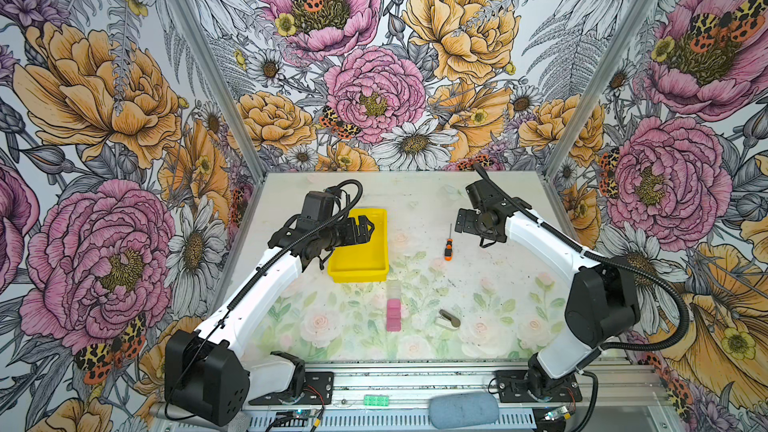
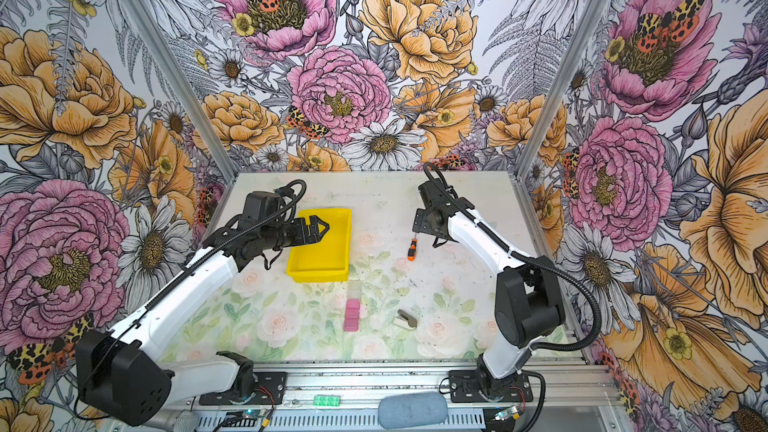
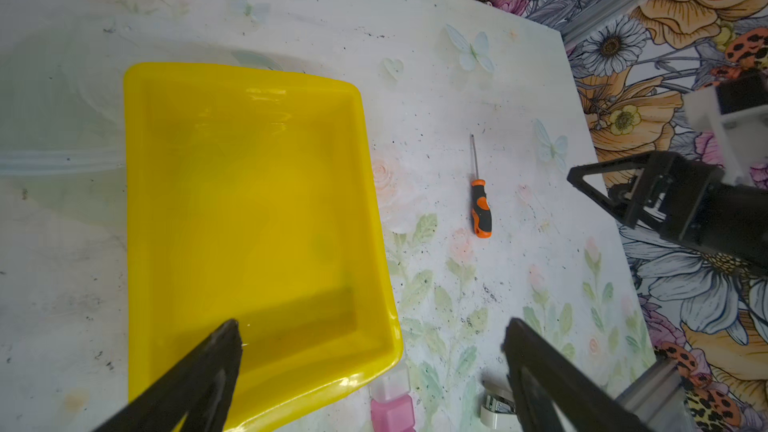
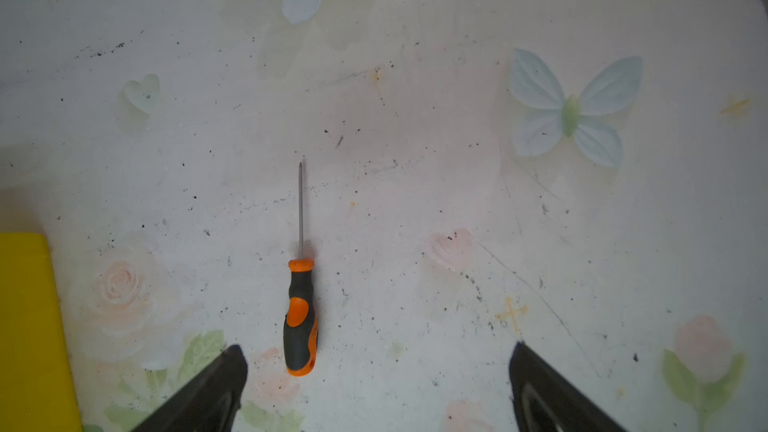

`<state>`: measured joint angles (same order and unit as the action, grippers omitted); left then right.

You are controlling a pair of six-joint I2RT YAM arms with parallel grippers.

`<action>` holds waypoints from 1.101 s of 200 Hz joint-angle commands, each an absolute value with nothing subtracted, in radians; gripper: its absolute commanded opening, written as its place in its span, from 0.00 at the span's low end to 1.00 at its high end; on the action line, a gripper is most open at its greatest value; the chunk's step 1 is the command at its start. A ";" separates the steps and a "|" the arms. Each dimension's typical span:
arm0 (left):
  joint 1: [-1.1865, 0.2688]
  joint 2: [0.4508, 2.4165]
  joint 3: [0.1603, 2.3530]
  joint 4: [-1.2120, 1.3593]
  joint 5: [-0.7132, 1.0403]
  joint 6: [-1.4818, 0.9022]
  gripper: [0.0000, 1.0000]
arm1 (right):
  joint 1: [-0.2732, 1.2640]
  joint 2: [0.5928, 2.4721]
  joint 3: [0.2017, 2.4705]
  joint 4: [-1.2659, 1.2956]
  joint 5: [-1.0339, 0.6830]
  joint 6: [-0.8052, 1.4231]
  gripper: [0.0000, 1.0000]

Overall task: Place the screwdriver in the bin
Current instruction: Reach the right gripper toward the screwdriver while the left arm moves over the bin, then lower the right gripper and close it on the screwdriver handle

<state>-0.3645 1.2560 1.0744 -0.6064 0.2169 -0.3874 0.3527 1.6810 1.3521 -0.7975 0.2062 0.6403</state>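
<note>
Lying front-to-back, screwdriver [image 1: 448,245] tip toward rear wall [image 1: 374,97].

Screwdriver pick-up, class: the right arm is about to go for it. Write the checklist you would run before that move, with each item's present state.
1. Is the right gripper open: ok, its jaws stand wide apart.
2. Is the screwdriver free to lift: ok, it lies flat on the table with nothing touching it.
3. Is the handle centred between the right gripper's fingers: not ok, it sits nearer one finger.
4. Is the bin ready: ok, upright, nothing seen inside.
5. Is the space above the bin free: not ok, the left gripper, open, hangs over it.
6. Height of the right gripper above the table: ok, well clear of it.
</note>
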 commanded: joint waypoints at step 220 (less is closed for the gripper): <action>-0.490 1.249 1.055 -0.617 0.159 -0.388 0.99 | 0.402 2.011 1.457 -0.768 0.035 0.612 0.79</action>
<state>-0.5053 1.2709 1.0721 -0.6174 0.1913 -0.3912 0.3943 1.9820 1.4414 -0.7910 0.0467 0.6125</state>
